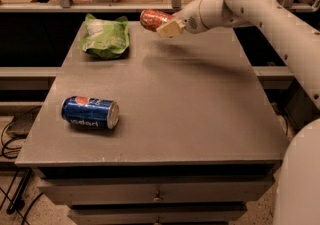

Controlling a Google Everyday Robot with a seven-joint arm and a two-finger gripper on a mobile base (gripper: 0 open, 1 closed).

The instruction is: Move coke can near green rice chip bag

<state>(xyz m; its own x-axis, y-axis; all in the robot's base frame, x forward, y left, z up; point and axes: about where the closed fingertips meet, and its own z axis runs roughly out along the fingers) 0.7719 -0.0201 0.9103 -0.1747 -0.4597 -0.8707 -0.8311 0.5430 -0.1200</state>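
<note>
The red coke can (153, 19) is held lying sideways in my gripper (165, 25), lifted above the far part of the grey table (190, 99). The gripper is shut on the can, and its pale fingers (170, 29) cover the can's right end. The green rice chip bag (105, 36) lies at the table's far left corner, a short way to the left of the can and below it. My white arm reaches in from the right.
A blue Pepsi can (90, 113) lies on its side near the table's front left. A shelf and railing run behind the table. Drawers sit under the tabletop, and cables lie on the floor at the left.
</note>
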